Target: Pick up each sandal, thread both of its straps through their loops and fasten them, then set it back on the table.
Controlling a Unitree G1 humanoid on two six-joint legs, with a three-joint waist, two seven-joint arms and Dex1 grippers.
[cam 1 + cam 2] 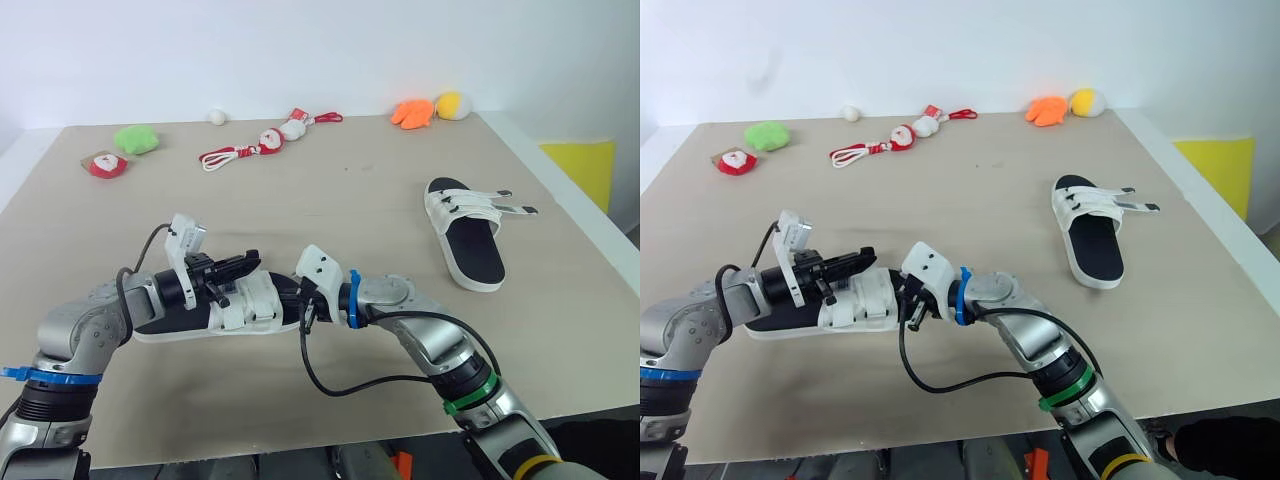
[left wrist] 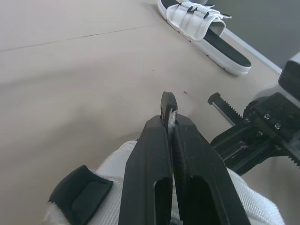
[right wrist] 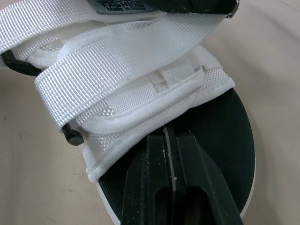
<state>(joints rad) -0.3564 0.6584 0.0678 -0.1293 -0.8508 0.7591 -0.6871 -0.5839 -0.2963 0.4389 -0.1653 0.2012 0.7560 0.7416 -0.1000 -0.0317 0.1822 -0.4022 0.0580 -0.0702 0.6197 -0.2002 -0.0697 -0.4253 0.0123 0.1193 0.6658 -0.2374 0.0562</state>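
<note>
- Near sandal [image 1: 252,303] lies flat on the table [image 1: 350,190] near the front edge, between both grippers.
- Left gripper [image 2: 169,115]: fingers together, just above the near sandal's white straps [image 3: 108,70]. A tiny white bit shows at the tips.
- Right gripper [image 3: 169,136]: fingers together, tips against the edge of the white upper, over the black footbed [image 3: 220,140].
- Far sandal [image 1: 465,232] lies flat well apart on the right, strap ends [image 1: 515,208] sticking out sideways.
- Green toy [image 1: 135,138] and orange toy [image 1: 412,112] sit at the far edge.
</note>
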